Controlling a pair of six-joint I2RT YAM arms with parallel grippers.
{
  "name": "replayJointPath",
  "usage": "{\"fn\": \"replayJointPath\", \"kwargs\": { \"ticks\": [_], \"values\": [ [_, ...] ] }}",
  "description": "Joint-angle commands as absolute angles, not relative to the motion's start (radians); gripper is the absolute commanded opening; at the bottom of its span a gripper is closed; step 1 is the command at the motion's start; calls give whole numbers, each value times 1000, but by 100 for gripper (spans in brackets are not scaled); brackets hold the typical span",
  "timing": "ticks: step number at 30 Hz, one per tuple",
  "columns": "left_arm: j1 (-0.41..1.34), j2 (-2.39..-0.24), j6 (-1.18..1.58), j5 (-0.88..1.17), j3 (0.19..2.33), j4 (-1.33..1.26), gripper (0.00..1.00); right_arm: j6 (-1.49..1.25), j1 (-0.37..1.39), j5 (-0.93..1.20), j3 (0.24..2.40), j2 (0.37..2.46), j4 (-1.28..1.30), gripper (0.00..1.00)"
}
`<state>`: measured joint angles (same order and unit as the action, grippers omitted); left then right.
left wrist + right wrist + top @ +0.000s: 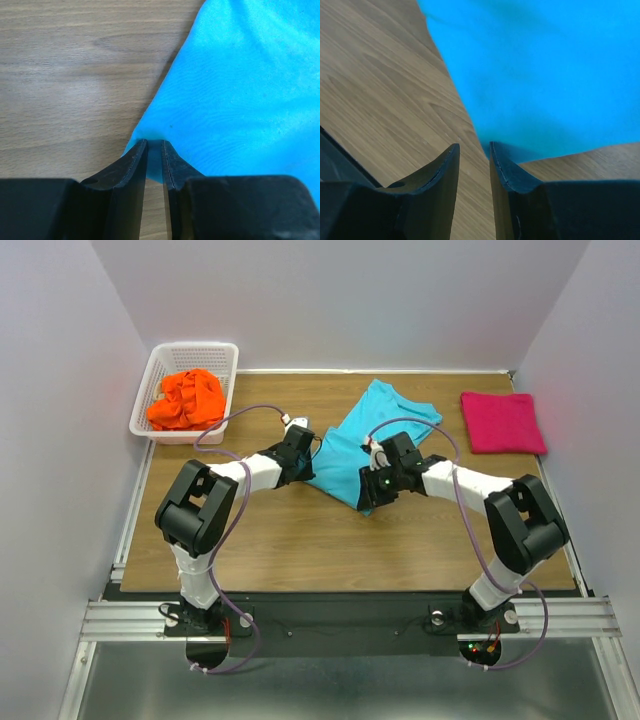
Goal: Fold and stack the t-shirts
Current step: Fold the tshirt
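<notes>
Turquoise t-shirt [385,400] lay spread at the centre of the worktop [300,545], between your two arms. Your left jaws were pinching its left corner, with a tongue of cloth showing in their narrow gap. Your right jaws sat at its lower edge, barely parted, with wood showing between them; whether they gripped any cloth could not be told. The pink t-shirt [503,422] lay folded at upper right, and the orange t-shirt [187,398] sat bunched in the white basket [160,365] at upper left.

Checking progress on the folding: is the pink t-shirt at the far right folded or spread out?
Folded: the pink t-shirt lies as a neat flat rectangle with no sleeves showing.
</notes>
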<state>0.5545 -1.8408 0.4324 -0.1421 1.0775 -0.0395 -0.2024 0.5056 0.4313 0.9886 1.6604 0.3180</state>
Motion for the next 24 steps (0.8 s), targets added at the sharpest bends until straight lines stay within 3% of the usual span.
{"fn": "replayJointPath", "kwargs": {
  "ticks": [1,9,19,22,23,24],
  "values": [
    [552,-1850,408,-192,1077,40,30,-210,509,421,957,1683,249,36],
    [551,-1868,391,-230,1080,63,30,-261,508,189,847,1663,339,35],
    [552,-1795,445,-190,1010,172,30,-287,525,247,848,1602,460,35],
    [557,-1721,485,-161,911,178,32,-311,607,276,830,1597,483,35],
    [555,-1627,514,-160,811,189,37,-375,761,270,828,1595,508,36],
    [555,-1626,514,-160,810,189,37,-376,762,270,828,1595,512,36]
  ]
}}
